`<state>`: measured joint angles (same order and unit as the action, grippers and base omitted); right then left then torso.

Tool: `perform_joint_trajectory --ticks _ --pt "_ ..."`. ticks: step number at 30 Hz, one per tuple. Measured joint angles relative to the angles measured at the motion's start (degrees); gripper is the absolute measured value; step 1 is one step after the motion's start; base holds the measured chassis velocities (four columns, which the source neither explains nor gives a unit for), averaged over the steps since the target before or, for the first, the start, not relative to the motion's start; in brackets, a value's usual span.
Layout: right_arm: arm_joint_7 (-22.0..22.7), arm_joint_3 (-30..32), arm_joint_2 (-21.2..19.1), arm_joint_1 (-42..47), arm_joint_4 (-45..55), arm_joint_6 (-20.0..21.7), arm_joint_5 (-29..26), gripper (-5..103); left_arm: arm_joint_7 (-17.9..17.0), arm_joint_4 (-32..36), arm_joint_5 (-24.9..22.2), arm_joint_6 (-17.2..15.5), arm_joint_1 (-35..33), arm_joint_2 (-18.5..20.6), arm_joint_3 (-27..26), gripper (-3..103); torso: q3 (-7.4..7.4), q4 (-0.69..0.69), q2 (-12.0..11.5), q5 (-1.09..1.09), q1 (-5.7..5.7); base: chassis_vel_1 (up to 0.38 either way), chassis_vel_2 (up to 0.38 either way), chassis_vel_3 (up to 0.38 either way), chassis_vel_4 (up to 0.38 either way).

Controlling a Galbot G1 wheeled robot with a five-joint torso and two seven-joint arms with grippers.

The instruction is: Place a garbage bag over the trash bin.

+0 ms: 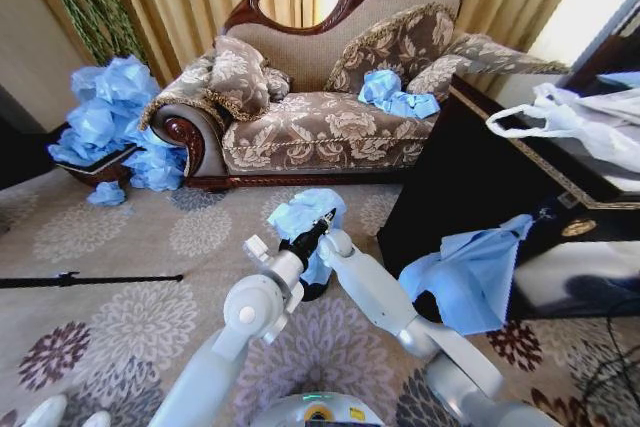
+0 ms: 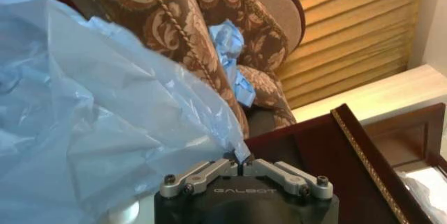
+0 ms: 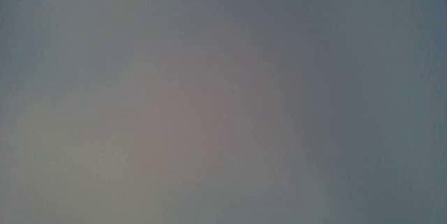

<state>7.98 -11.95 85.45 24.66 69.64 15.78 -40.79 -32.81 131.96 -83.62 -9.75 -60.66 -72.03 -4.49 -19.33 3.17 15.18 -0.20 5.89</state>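
Sofa [image 1: 330, 97] behind | left gripper [image 2: 242, 165] marked GALBOT, jaws pinching garbage bag [image 2: 91, 119] | right jaws: cannot tell

Item count:
- Garbage bag [image 1: 305, 215] on the bin: one.
- Trash bin [image 1: 313, 290]: one.
- Heap of blue bags [image 1: 112, 122] at the sofa's left end: one.
- Blue bags on the sofa [image 1: 300, 127] seat: one cluster [image 1: 395, 95].
- Blue bag [image 1: 470, 272] hanging at the dark cabinet [image 1: 470, 177]: one.
- White plastic bag [image 1: 585, 122]: one.
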Motion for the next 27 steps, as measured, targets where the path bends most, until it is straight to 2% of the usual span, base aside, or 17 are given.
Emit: perform_joint_trajectory --ticks 9,16,18,19,21,22,25,27 --pt "0.15 0.68 1.99 -0.36 -3.78 -0.16 2.91 0 0.34 2.51 0.03 -0.06 -3.99 -0.20 -0.19 0 0.00 -0.01 0.00 0.00 0.00 0.000 0.000 0.000 0.000" --pt "-0.18 -0.40 0.59 0.57 -4.89 1.14 5.70 0 0.94 3.51 -0.19 0.29 -5.71 -0.18 -1.69 0 0.00 -0.01 0.00 0.00 0.00 0.000 0.000 0.000 0.000" --pt "-0.28 -1.53 -0.80 1.14 -3.12 3.71 5.93 0 0.96 3.59 -0.52 0.73 -5.37 -0.12 -2.32 0 0.00 0.00 0.00 0.01 0.00 0.000 0.000 0.000 0.000" --pt "-0.28 -1.53 -0.80 1.14 -3.12 3.71 5.93 0 0.96 3.59 -0.52 0.73 -5.37 -0.12 -2.32 0 0.00 0.00 0.00 0.01 0.00 0.000 0.000 0.000 0.000" --pt "-1.29 -4.41 -3.57 1.21 -0.63 6.79 5.63 0 0.88 3.43 -1.02 1.42 -4.22 -0.27 -3.37 0 0.00 -0.02 0.00 0.02 0.00 0.000 0.000 0.000 0.000" --pt "-1.29 -4.41 -3.57 1.21 -0.63 6.79 5.63 0 0.88 3.43 -1.02 1.42 -4.22 -0.27 -3.37 0 0.00 -0.02 0.00 0.02 0.00 0.000 0.000 0.000 0.000" --pt "-5.67 -9.87 -7.94 -1.20 0.31 10.90 5.56 0 0.65 2.22 -1.36 2.48 -2.04 -0.82 -4.81 0 0.00 0.02 0.00 0.01 0.00 0.000 0.000 0.000 0.000" --pt "-6.46 -11.44 -8.69 -2.14 0.18 11.75 5.28 0 0.53 1.97 -1.46 2.76 -1.54 -0.97 -5.15 0 0.00 0.02 0.00 0.01 0.00 0.000 0.000 0.000 0.000"
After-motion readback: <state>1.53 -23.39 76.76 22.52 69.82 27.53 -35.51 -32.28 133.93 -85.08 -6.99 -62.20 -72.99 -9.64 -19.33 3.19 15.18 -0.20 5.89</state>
